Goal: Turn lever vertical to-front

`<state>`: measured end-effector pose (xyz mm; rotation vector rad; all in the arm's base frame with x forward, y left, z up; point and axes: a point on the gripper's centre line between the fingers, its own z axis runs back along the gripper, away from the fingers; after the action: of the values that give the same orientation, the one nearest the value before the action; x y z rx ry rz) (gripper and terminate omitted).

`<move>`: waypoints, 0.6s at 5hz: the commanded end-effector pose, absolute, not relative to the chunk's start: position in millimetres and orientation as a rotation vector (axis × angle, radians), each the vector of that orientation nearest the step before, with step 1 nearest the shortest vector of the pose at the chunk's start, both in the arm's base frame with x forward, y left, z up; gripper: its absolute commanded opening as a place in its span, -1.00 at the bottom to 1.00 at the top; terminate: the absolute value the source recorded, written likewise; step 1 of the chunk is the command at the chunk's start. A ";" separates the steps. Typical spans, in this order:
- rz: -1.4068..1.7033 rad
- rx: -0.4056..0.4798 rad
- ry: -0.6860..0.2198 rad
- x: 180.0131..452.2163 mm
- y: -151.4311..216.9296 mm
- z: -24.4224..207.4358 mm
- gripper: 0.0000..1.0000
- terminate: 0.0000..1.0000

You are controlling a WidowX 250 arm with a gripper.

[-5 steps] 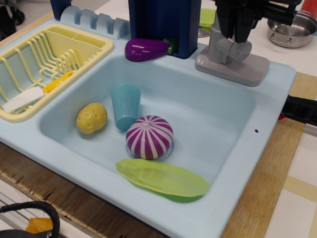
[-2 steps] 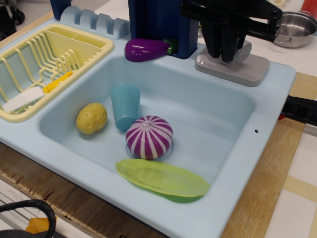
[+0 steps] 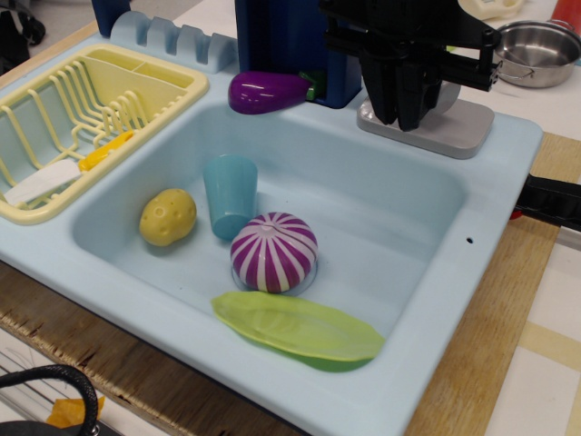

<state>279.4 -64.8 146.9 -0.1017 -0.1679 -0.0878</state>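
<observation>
The grey toy faucet stands at the sink's back right; only its flat base plate (image 3: 467, 129) and a bit of its rounded side knob (image 3: 448, 94) show. My black gripper (image 3: 404, 116) hangs in front of the faucet, fingers pointing down, tips just above the front of the base plate. The slim grey lever is hidden behind the gripper. The fingers (image 3: 388, 102) look close together, but I cannot see whether they hold anything.
The light blue sink (image 3: 508, 173) holds a blue cup (image 3: 230, 193), yellow potato (image 3: 168, 216), purple-striped onion (image 3: 274, 252) and green leaf (image 3: 300, 328). A purple eggplant (image 3: 268, 91) lies on the back rim. Yellow dish rack (image 3: 91, 118) left; steel pot (image 3: 537, 53) back right.
My gripper has come down and moved left and toward the front, from above the faucet to in front of it, and now covers the spout column and lever.
</observation>
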 end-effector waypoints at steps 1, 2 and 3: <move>-0.047 -0.129 0.021 246.3 -60.3 93.4 -1.00 -1.00; -0.049 -0.143 0.009 246.3 -61.3 96.1 -1.00 -1.00; -0.049 -0.143 0.009 246.3 -61.3 96.1 1.00 -1.00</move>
<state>240.8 -63.1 88.0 -0.1349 0.0476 -0.0598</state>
